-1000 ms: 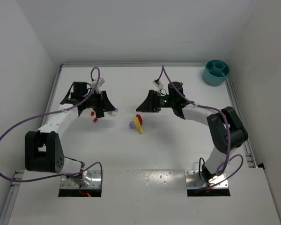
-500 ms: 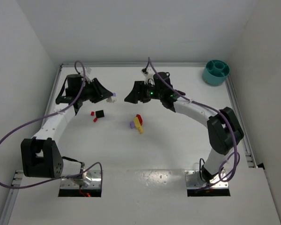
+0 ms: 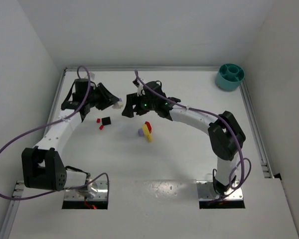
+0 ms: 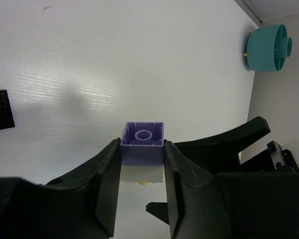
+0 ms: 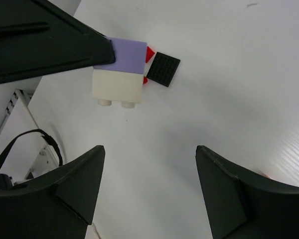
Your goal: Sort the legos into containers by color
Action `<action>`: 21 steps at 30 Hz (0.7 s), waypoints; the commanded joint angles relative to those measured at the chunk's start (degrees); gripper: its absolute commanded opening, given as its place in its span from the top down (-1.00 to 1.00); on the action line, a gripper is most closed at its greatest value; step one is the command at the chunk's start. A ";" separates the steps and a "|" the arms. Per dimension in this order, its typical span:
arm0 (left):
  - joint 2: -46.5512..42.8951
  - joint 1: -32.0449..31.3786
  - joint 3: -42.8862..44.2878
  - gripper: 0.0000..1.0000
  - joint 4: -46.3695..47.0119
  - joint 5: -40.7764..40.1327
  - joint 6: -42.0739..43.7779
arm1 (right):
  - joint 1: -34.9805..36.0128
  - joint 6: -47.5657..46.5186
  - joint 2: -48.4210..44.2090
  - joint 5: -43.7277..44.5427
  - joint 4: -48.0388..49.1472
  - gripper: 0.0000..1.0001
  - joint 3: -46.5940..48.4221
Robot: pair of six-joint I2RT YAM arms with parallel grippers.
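You see a white table [image 3: 179, 159] closed in by plain white walls [image 3: 139, 30]. A metal rail [image 3: 254, 124] runs along its far and side edges, and two shiny metal plates [image 3: 204, 193] sit at its near edge.

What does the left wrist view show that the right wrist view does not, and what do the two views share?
Only the left wrist view shows the teal bowl and the hollow underside of the purple brick. Only the right wrist view shows red pieces near the black plate, and the studs of the cream brick. Both show the purple brick joined to the cream brick and clamped in the left gripper, plus the black plate.
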 commanded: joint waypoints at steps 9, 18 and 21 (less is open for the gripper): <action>-1.76 -0.48 -2.81 1.00 2.58 0.82 -1.95 | 1.86 1.35 4.18 -1.47 -0.34 -0.49 9.49; -2.90 -0.48 -3.96 1.00 4.33 2.57 -2.48 | 3.09 2.41 6.29 -0.42 -0.87 -0.42 10.73; -3.43 -1.01 -4.48 1.00 4.34 2.57 -2.48 | 3.09 2.93 6.91 -0.42 -0.87 -0.14 10.73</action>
